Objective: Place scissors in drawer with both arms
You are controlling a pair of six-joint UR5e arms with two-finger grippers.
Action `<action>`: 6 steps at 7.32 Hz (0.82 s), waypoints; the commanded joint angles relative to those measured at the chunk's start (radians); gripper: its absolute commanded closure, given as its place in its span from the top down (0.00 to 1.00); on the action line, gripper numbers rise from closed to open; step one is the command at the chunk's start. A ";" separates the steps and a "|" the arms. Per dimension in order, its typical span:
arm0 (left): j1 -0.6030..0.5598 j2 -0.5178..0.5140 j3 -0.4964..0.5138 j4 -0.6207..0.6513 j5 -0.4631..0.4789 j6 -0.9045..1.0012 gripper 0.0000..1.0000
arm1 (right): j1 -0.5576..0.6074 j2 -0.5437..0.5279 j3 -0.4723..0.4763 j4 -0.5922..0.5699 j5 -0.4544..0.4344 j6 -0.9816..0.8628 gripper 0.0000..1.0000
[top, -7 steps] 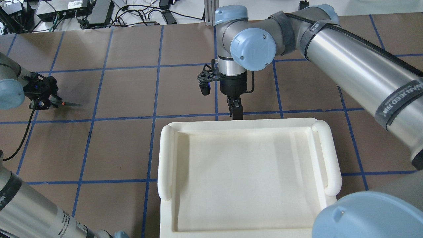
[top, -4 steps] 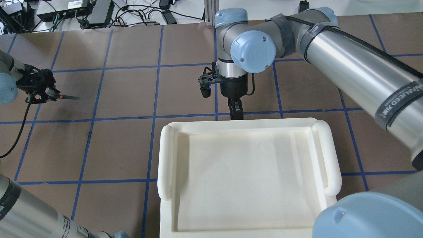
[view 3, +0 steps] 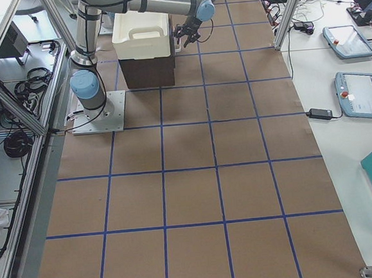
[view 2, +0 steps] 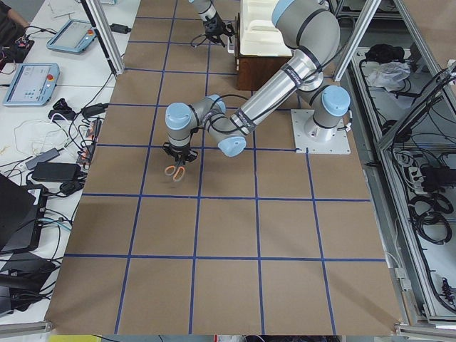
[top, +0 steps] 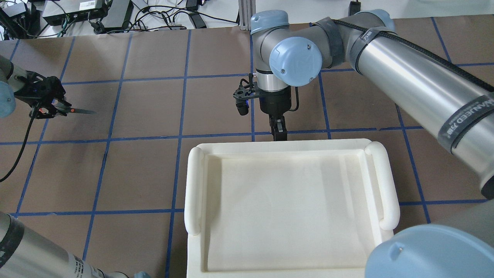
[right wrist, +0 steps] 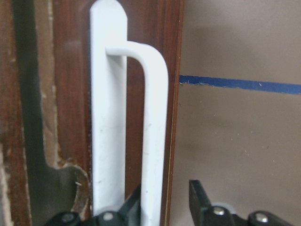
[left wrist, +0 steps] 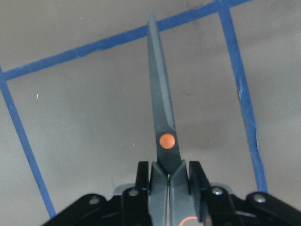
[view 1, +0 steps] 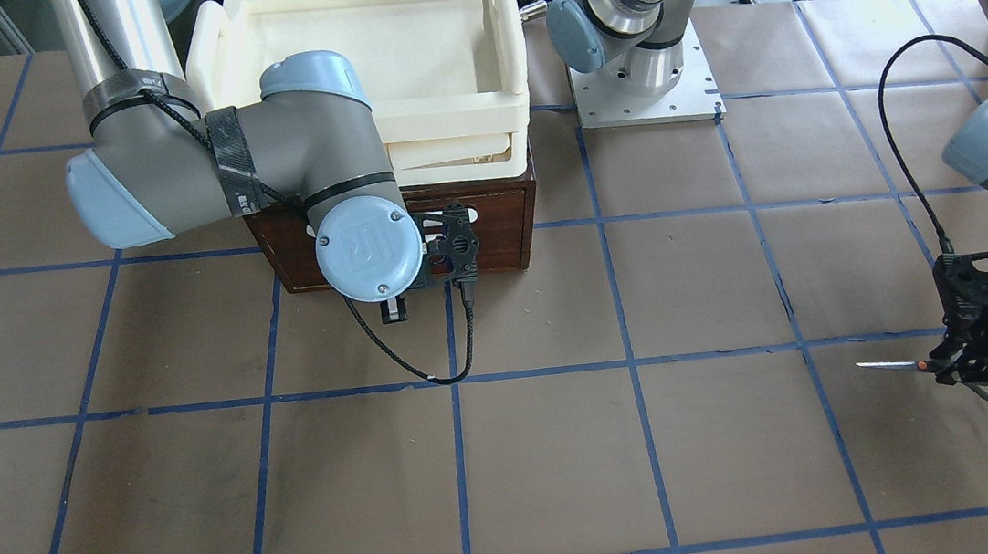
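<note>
Still clamped on the scissors with the left tool, pinching right behind the orange pivot. Backed them off a bit this last second, clear above the counter. Way out past the blade tips: nudged the right tool closer, spread open astride the white handle of the shut drawer. Guessing pull next.

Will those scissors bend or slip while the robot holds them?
Probably stiff: the scissors stick straight out without drooping. Likely light, since the left gripper holds them just behind the pivot. Pinched there, they might swivel if bumped.
</note>
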 commanded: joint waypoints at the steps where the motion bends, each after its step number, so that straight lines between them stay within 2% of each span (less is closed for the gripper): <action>1: -0.032 0.049 0.004 -0.064 0.002 -0.006 0.00 | 0.002 0.002 -0.009 -0.020 -0.003 -0.002 0.40; 4: -0.042 0.079 0.004 -0.113 0.002 -0.033 0.00 | 0.000 0.009 -0.015 -0.056 -0.001 -0.002 0.40; 6: -0.094 0.110 0.005 -0.133 0.014 -0.052 0.00 | -0.002 0.018 -0.023 -0.088 0.004 -0.001 0.42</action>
